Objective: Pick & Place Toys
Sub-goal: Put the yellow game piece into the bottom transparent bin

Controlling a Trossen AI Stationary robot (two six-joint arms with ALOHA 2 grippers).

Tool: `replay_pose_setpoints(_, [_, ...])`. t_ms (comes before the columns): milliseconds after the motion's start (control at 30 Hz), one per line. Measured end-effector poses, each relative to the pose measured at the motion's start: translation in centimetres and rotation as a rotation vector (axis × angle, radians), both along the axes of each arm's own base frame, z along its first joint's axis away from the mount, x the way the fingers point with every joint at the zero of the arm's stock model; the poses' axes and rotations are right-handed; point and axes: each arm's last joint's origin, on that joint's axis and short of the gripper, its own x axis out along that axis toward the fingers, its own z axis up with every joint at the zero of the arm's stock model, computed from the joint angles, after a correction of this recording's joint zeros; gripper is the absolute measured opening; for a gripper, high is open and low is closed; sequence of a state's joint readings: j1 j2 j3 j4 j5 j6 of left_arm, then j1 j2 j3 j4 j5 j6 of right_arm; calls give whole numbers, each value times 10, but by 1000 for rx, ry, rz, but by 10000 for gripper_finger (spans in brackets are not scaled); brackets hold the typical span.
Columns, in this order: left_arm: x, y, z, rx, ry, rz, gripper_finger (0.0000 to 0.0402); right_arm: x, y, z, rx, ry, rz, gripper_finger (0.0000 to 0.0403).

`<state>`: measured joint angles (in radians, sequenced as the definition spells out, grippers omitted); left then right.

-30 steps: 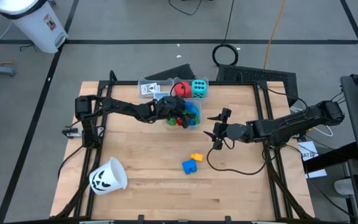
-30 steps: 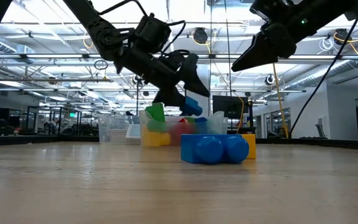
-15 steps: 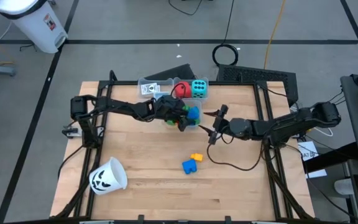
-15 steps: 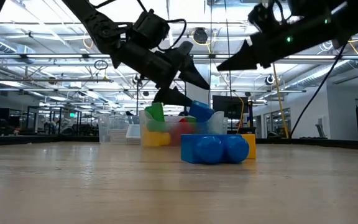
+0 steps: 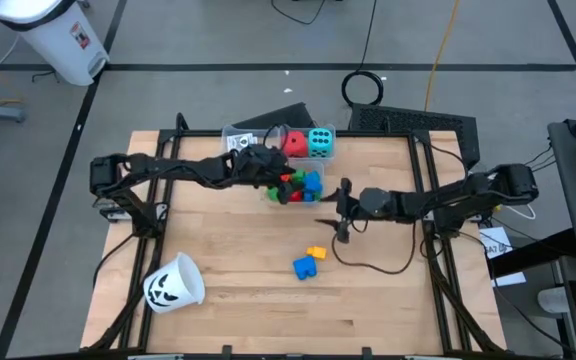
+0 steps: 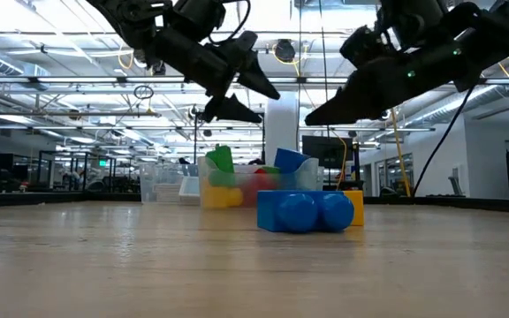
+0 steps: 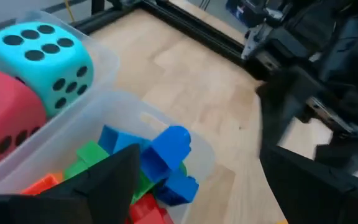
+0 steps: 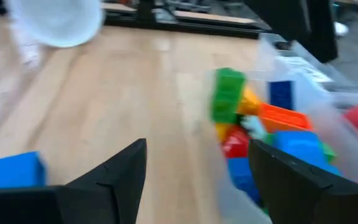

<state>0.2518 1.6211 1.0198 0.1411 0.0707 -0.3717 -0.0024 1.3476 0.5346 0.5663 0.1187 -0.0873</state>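
- Left claw (image 5: pixel 286 178) hangs released and empty over the clear plastic bin (image 5: pixel 317 198) heaped with small coloured plastic blocks (image 5: pixel 298 186).
- Right claw (image 5: pixel 341 212), partly open, hovers beside it.
- Blue block (image 5: pixel 307 266) and orange block (image 5: pixel 315 252) lie on the wooden bench (image 5: pixel 248 310).

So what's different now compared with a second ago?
The left gripper let a blue block drop into the bin and pulled back, open. The right gripper swung in toward the bin, also open. The blue and orange blocks on the table and the cup stayed put.

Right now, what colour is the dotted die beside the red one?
Cyan with black dots; the die shows best in the left wrist view.
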Motion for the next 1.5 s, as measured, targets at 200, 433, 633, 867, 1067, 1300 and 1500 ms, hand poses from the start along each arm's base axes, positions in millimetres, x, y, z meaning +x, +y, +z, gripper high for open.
replay_pose_setpoints(200, [0, -11, -5, -10, 59, -20, 335, -3, 34, -3, 68, 32, 124, 270])
replay_pose_setpoints(433, [2, -28, -8, 8, 99, -16, 335, -16, 80, -16, 40, 136, 146, 316])
replay_pose_setpoints(633, [4, -38, -7, 8, 84, 3, 335, -17, 97, -44, 72, 216, 88, 329])
replay_pose_setpoints(867, [6, -42, -5, -21, 52, 27, 335, -5, 99, -78, 89, 227, 59, 315])
replay_pose_setpoints(1067, [5, -42, -5, -43, 51, 39, 335, 3, 93, -90, 84, 196, 40, 295])
replay_pose_setpoints(1300, [5, -42, -5, -37, 50, 35, 335, 5, 88, -92, 86, 204, 20, 231])
replay_pose_setpoints(1500, [5, -42, -5, -38, 50, 36, 335, 5, 87, -92, 49, 209, 34, 139])
